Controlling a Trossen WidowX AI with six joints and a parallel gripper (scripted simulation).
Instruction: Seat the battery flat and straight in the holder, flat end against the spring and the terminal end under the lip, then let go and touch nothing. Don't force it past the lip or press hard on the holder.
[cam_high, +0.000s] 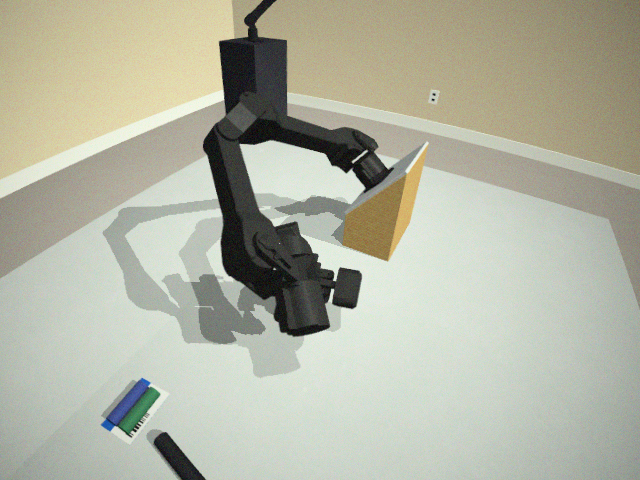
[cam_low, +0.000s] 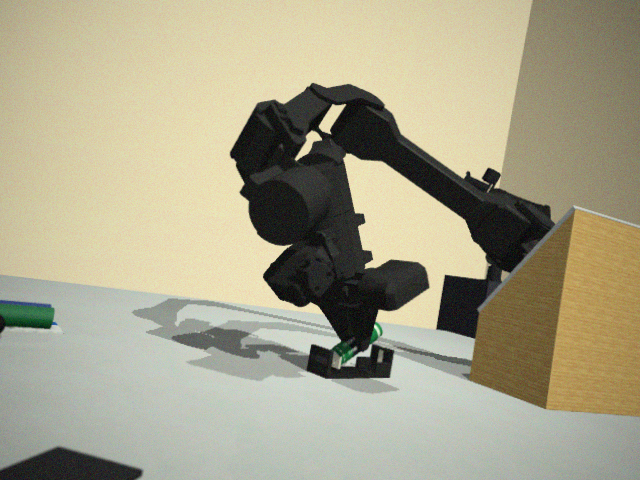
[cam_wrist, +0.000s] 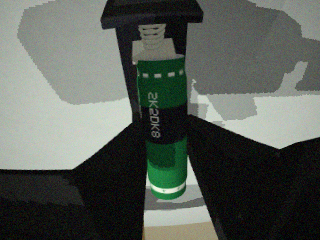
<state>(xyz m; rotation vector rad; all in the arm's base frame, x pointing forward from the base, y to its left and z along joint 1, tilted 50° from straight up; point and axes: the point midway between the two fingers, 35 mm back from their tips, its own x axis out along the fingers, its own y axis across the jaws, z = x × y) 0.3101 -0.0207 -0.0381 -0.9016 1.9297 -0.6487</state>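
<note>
gripper (cam_low: 356, 338) clamped on the battery (cam_low: 347, 349), tilted flat-end-first into the holder (cam_low: 330, 364) spring; next, lower the raised end under the lip

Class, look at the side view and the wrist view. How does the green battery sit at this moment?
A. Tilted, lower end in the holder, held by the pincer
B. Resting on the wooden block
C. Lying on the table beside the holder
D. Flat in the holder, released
A: the battery slants with its lower end down in the holder, while the pincer grips it.

Top view: arm (cam_high: 242, 206) hides holder, battery. Wrist view: battery (cam_wrist: 160, 127) label readable.
</note>
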